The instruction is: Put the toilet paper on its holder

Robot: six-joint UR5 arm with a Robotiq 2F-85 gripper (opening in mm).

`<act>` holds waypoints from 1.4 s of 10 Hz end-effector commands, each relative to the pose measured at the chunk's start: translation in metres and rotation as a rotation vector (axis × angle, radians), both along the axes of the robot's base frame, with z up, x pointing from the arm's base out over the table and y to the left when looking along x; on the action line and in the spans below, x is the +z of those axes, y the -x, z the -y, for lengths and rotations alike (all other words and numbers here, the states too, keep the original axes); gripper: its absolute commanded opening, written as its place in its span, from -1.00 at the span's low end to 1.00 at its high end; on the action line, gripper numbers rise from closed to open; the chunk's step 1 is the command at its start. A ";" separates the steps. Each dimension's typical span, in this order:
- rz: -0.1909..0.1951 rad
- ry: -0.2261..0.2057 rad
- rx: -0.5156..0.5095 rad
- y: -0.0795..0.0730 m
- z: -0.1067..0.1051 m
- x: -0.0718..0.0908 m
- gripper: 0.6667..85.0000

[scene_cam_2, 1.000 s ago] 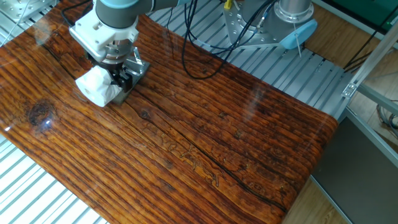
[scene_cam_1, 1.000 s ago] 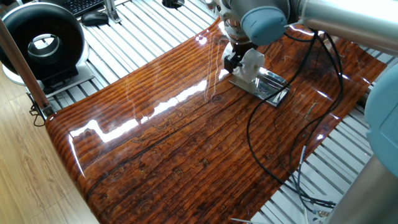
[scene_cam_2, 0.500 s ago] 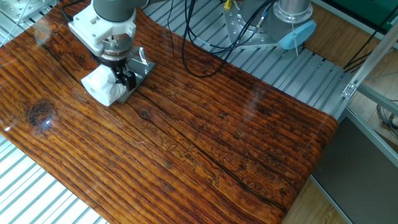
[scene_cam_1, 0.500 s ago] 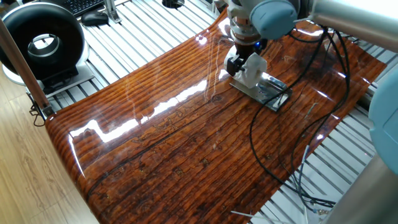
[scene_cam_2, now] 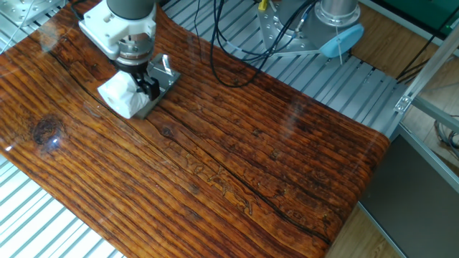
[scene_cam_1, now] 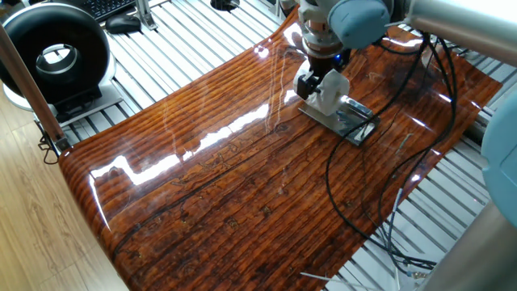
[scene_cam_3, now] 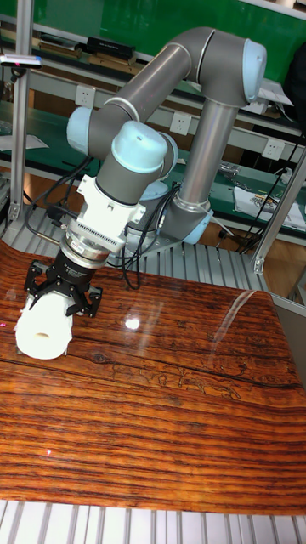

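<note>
The toilet paper (scene_cam_1: 333, 97) (scene_cam_2: 116, 100) (scene_cam_3: 42, 333) is a white roll held in my gripper (scene_cam_1: 321, 86) (scene_cam_2: 133, 90) (scene_cam_3: 59, 304), which is shut on it with black fingers (scene_cam_3: 87, 302) on either side. The roll hangs tilted, low over the wooden table, at the near end of the holder (scene_cam_1: 350, 121) (scene_cam_2: 163, 72), a flat shiny silver bracket lying on the tabletop. The roll's lower end looks to be touching or just above the bracket's end. In the tall fixed view the holder is hidden behind the roll and gripper.
The glossy wooden tabletop (scene_cam_1: 226, 186) rests on a slatted metal bench. Black cables (scene_cam_1: 355, 190) (scene_cam_2: 237, 72) trail over its edge near the holder. A black ring-shaped device (scene_cam_1: 55, 56) stands off the table. A blue piece (scene_cam_2: 343, 39) sits by the arm base.
The gripper, with the roll in it, has shifted a short way along the table toward the holder. The holder has shifted slightly too.
</note>
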State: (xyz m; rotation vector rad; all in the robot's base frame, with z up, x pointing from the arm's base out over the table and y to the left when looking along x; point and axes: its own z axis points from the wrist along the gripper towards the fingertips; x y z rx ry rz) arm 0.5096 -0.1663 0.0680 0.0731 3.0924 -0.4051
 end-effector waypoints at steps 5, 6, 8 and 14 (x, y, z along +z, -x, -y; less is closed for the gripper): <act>-0.033 -0.048 -0.042 0.021 -0.009 0.004 -0.99; -0.033 -0.047 -0.040 0.023 -0.007 0.004 -0.99; -0.042 -0.068 -0.064 0.029 -0.012 0.004 -0.99; -0.045 -0.140 -0.110 0.049 -0.026 -0.002 -0.99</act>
